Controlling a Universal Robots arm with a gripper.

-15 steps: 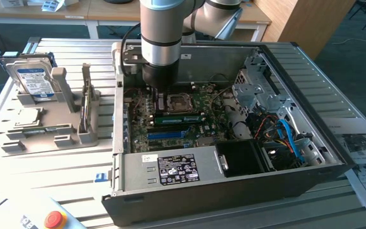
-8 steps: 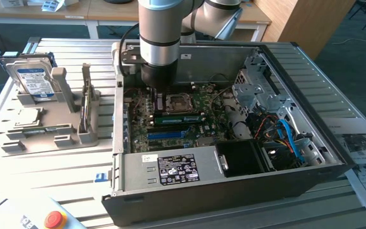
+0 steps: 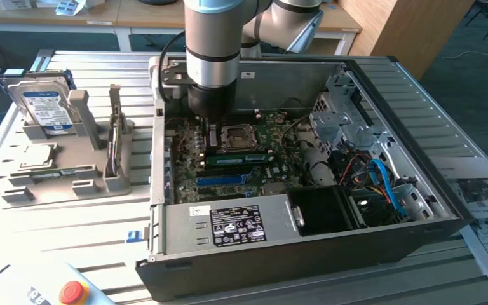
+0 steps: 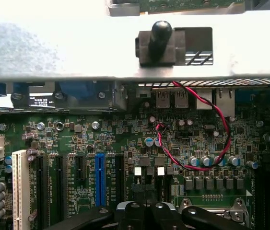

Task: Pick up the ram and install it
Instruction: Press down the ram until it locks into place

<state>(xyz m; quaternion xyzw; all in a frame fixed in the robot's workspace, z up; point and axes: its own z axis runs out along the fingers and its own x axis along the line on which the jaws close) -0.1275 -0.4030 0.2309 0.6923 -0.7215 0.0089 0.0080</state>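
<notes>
Exterior view showed the grey robot arm reaching straight down into the open black computer case (image 3: 312,254), its dark gripper (image 3: 213,133) low over the green motherboard (image 3: 253,159), just beside the silver square processor socket (image 3: 239,135) on the exterior view's left. The gripper's fingers were closed together, and nothing could be seen held between them. In the wrist view the black fingers (image 4: 130,213) sat pressed shut over the board, near a blue expansion slot (image 4: 100,179) and a twisted red-and-black wire (image 4: 216,129) looping across the components.

The ram (image 3: 112,136), a long thin green circuit-board stick, stood upright on its edge in a slot of the grey plastic parts holder (image 3: 74,178), outside the case on the exterior view's left and well apart from the gripper. Beside it in the same holder stood a boxy hard drive with a blue-and-white label (image 3: 45,108), and a flat square silver processor chip (image 3: 38,155) lay in front of that. The holder rested on the ribbed aluminium table (image 3: 58,222). A red round emergency-stop button (image 3: 74,292) sat at the near edge, and printed paper sheets (image 3: 481,203) lay on the exterior view's right of the case.
</notes>
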